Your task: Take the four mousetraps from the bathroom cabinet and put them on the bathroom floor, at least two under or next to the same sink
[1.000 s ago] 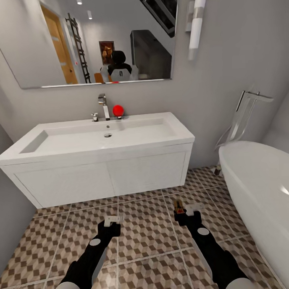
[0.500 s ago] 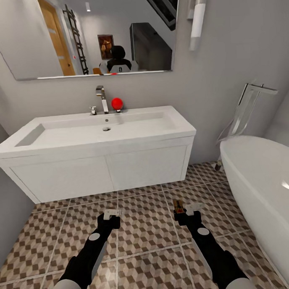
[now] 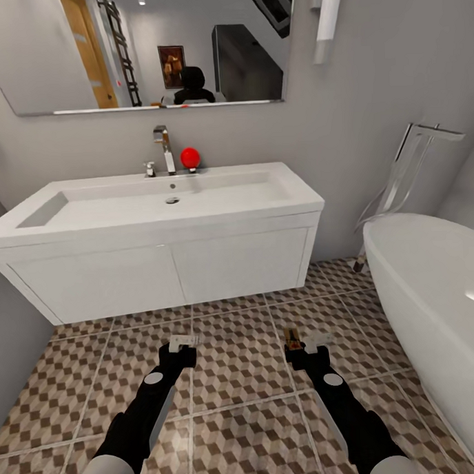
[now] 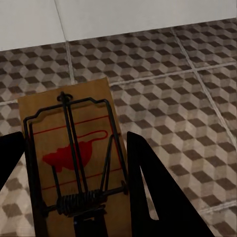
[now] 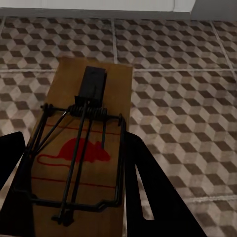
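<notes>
Two black arms are held out low over the patterned floor (image 3: 243, 374), facing a white sink (image 3: 160, 206) on a wall-hung vanity; a bathtub (image 3: 432, 290) stands to the right. A mousetrap (image 4: 71, 158) is carried flat between the fingers of the left gripper (image 3: 181, 346), and a second mousetrap (image 5: 81, 158) is carried likewise in the right gripper (image 3: 300, 343). Each gripper is closed to the width of its board, gripping the long edges. Both traps are kept level, wire side up, probably so they can be set down flat near the sink. Neither trap is yet seen resting on the tiles.
</notes>
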`<state>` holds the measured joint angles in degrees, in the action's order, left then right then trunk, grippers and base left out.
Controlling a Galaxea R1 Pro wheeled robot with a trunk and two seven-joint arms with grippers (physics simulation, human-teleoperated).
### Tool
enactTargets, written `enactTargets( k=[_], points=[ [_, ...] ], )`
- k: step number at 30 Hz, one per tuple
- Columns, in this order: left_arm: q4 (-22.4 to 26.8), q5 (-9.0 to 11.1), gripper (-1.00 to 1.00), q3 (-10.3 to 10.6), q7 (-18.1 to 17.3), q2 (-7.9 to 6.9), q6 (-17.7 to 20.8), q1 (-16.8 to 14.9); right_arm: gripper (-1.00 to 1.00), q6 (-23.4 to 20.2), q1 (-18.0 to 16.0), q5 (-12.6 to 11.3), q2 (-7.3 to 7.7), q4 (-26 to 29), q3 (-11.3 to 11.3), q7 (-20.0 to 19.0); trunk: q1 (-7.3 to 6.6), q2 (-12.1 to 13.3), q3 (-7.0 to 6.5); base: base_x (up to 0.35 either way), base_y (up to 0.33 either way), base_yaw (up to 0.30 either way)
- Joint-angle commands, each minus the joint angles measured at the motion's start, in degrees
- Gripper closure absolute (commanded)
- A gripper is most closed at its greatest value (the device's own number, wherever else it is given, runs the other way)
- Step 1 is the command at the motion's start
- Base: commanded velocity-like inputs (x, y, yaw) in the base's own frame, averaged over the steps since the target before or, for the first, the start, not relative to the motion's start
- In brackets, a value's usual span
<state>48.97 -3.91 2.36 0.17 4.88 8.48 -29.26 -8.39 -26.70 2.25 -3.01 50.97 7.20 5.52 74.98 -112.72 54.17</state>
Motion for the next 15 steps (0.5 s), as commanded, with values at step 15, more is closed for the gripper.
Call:
enactTargets(
  k=[15],
  points=[
    [-0.01, -0.49, 1.0, 0.1, -0.08, 0.37, 0.4, -0.01, 1.0, -0.4, -0.02, 0.22, 0.02, 0.1, 0.28, 0.54, 3.29, -6.05, 4.11, 0.0, 0.0, 0.0]
  ],
)
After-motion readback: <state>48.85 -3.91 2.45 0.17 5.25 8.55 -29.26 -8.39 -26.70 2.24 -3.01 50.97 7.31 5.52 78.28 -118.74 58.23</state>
